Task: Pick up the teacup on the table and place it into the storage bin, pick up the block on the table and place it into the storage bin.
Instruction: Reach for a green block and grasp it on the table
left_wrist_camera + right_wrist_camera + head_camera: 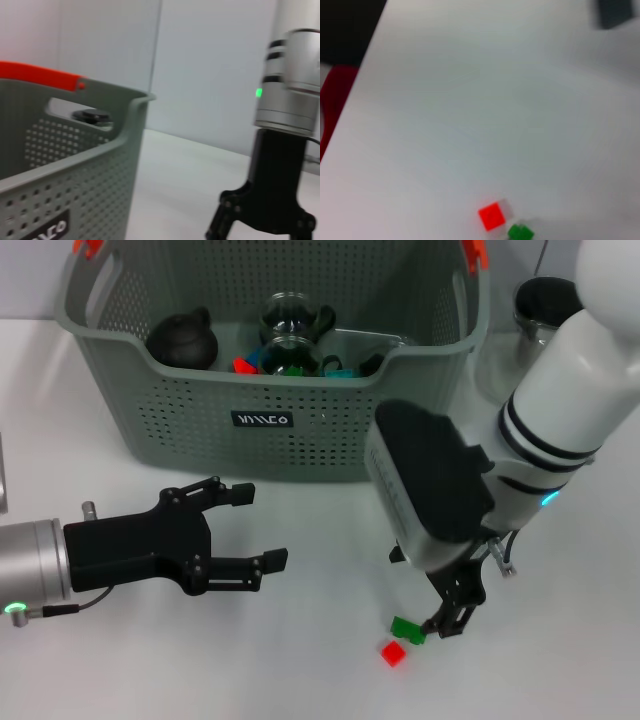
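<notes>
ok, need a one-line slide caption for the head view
Right gripper lowered beside the green block and red block; left gripper open before the storage bin.

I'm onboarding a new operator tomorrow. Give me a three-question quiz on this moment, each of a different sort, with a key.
1. True or false: the red block already lies inside the storage bin.
2. Multiple choice: which gripper is down by the green block? A. the left gripper B. the right gripper C. neither
3. Fill in: the left gripper's fingers are ____.

Key
1. False. It lies on the white table, beside the green block.
2. B.
3. Open, holding nothing, in front of the bin.
</notes>
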Action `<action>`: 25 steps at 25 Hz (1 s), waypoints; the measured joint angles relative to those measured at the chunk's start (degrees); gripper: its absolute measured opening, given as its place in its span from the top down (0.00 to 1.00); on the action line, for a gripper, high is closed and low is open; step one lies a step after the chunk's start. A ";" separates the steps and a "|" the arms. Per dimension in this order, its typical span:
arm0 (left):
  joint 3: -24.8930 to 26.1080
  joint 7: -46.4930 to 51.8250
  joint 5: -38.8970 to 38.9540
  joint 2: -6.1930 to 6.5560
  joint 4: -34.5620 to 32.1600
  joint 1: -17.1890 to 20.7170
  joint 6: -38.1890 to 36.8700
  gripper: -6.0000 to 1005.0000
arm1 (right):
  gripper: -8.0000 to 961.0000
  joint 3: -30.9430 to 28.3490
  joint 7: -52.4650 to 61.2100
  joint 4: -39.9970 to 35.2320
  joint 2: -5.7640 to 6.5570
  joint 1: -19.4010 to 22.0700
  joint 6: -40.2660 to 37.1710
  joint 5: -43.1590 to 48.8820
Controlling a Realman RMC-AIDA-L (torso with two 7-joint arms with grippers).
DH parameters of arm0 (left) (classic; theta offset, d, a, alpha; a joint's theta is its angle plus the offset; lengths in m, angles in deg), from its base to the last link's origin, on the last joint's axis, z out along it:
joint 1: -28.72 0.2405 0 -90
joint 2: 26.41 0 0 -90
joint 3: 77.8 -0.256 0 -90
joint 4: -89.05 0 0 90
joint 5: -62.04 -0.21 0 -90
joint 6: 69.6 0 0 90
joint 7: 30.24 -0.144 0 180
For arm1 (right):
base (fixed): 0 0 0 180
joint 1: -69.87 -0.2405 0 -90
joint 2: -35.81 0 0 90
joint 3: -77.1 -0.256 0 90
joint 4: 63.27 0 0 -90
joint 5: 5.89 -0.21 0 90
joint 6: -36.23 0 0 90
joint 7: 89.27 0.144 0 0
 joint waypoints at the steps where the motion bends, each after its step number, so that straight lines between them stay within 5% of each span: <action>1: 0.59 -0.07 0.05 -0.02 0.44 -0.06 0.45 0.10 | 0.06 0.88 -0.81 -0.83 -0.08 -0.02 -0.55 0.41; 11: 1.70 0.04 1.94 -0.10 2.78 -0.21 2.55 0.11 | 0.06 11.57 -8.71 -6.03 -0.44 0.62 -3.66 0.49; 25: 1.69 0.07 2.64 -0.10 4.61 -0.67 3.97 0.11 | 0.06 14.59 -15.57 -5.71 -0.37 0.00 -2.39 2.14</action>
